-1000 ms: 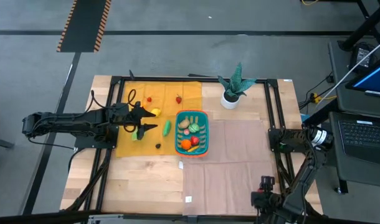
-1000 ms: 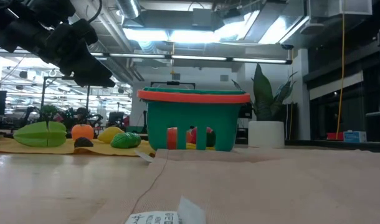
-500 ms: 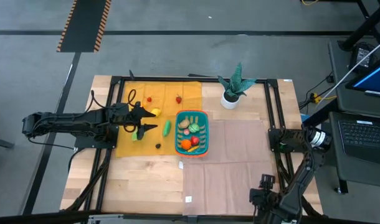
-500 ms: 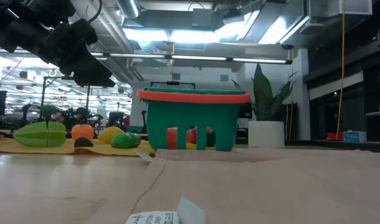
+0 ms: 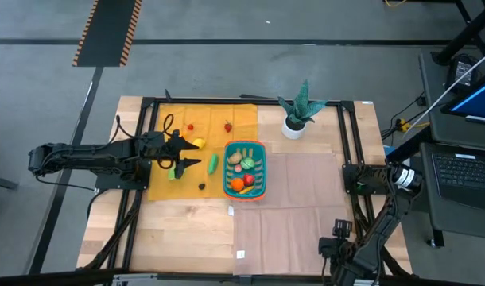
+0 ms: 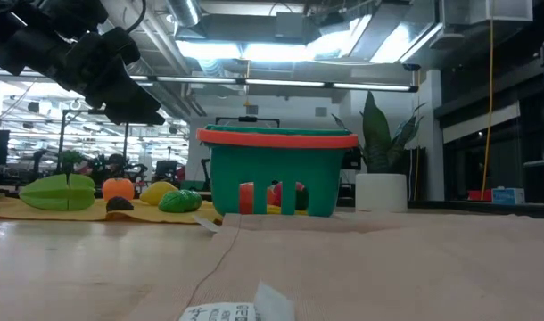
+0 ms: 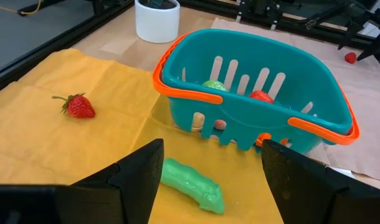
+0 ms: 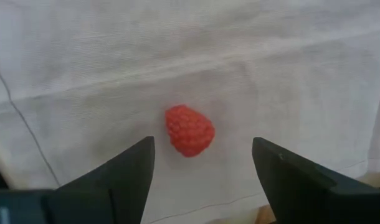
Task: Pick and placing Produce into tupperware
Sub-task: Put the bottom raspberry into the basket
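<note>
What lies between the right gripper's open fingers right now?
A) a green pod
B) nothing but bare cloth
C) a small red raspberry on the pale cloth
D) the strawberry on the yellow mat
C: the right wrist view shows the red raspberry lying on the pale cloth, with the right gripper open around it, not yet closed.

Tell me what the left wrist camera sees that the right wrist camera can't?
Only the left wrist view shows the teal basket with produce inside, a strawberry and a green vegetable lying on the yellow cloth, and the white plant pot. Both wrist views show a small red raspberry lying alone on pale cloth, with nothing touching it. Both show their own arm's open tool at the bottom, the left tool and the right tool, each holding nothing.
</note>
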`<state>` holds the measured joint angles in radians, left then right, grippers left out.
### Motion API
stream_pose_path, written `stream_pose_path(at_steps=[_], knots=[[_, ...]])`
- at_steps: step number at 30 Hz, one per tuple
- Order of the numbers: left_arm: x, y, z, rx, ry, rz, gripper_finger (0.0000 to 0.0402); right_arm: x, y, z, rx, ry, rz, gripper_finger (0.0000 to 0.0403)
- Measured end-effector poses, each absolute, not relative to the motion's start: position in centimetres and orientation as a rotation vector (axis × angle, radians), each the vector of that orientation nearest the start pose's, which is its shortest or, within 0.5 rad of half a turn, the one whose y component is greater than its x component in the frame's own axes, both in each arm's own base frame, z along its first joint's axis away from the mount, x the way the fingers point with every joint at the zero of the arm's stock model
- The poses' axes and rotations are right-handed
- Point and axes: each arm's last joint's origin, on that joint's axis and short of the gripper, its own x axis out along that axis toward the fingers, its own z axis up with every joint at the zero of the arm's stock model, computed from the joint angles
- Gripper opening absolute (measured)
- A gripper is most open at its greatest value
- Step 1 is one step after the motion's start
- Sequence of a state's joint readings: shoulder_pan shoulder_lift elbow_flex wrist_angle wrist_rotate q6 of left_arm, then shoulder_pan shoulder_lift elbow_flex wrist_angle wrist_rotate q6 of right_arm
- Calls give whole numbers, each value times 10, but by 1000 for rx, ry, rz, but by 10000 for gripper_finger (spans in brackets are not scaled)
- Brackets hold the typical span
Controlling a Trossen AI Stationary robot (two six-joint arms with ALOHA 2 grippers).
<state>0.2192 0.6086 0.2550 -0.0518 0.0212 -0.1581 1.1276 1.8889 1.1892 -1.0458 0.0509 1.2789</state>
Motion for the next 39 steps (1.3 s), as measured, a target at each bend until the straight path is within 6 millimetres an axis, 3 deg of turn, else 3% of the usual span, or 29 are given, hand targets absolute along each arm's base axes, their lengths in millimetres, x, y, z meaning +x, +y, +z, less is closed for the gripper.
stream_pose_path(at_steps=[39], knots=[[140, 30, 188, -205, 387, 227, 261, 138, 286, 147, 10, 1533, -222, 269]])
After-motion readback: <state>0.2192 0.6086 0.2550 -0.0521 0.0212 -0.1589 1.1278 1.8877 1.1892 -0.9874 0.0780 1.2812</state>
